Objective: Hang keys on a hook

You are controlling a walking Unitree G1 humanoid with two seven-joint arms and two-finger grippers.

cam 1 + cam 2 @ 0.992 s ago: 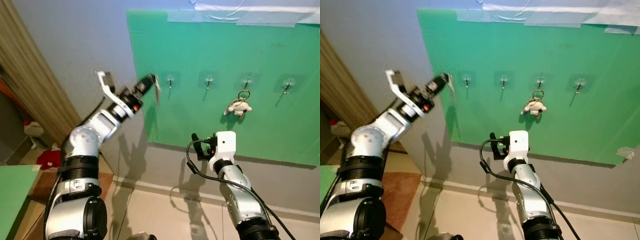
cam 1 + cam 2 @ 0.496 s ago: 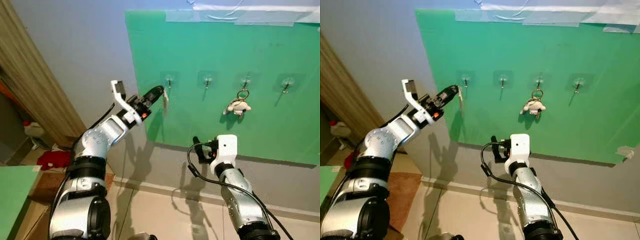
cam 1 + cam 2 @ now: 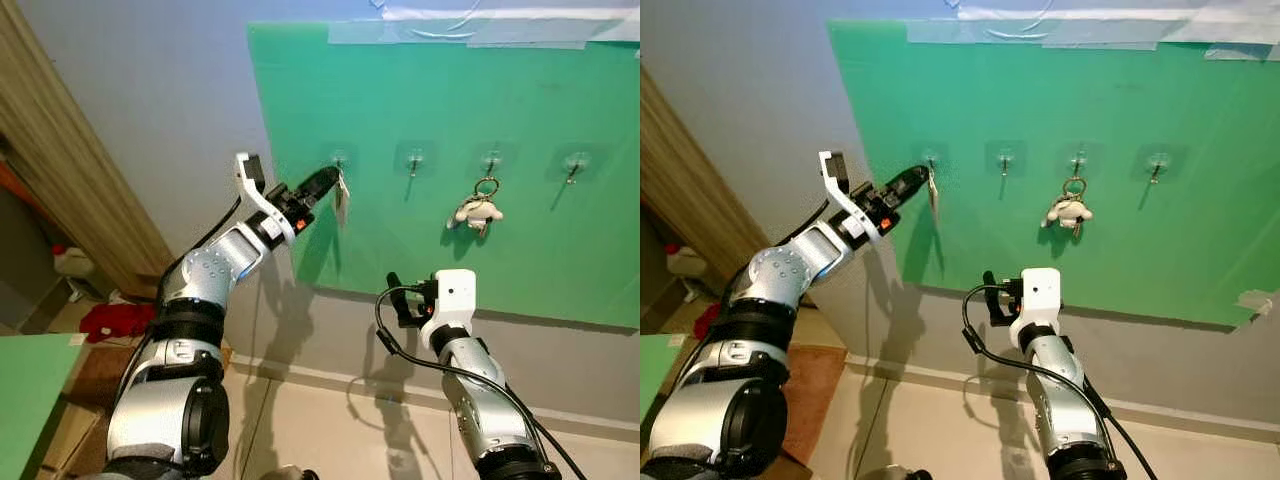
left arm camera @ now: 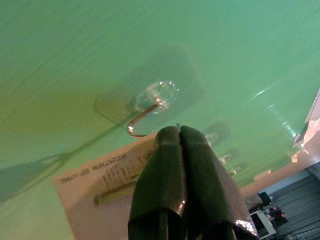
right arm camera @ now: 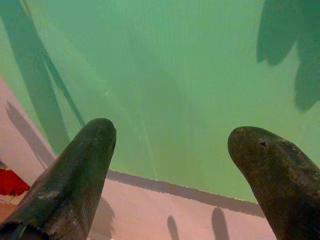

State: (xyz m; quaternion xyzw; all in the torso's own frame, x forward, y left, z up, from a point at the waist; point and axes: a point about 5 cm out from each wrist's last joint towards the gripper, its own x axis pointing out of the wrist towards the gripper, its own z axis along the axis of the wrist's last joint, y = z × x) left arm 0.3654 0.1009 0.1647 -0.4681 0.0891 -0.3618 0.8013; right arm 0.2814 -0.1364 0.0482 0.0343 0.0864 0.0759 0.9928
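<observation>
A green board covers the upper right and centre of the head views, taped along its top edge to a grey wall; it serves as the mounting surface for a level row of four clear adhesive hooks across its upper half. Below it, at lower centre, the floor shows pale tile, and a wooden door frame runs down the left edge. The left arm reaches up from lower left toward the board so that the left gripper sits just beside the leftmost hook, slightly below it. Its fingers are pressed together on the top of a white tag, which hangs down from the tips; the wrist view shows the printed tag pinched between the closed tips with the curved metal hook directly ahead and very near. No key or ring can be made out on the tag, so the item is judged to be the task's keys by its tag only. The hold at the top end appears meant to leave the upper edge free to be lifted over the hook tip; the tag is not yet on the hook. The right arm is raised at lower centre, well apart from the work, and the right gripper points at bare board with its fingers spread wide and nothing between them. A ring with a small white plush charm already hangs on the third hook from the left, leaving the leftmost free.
</observation>
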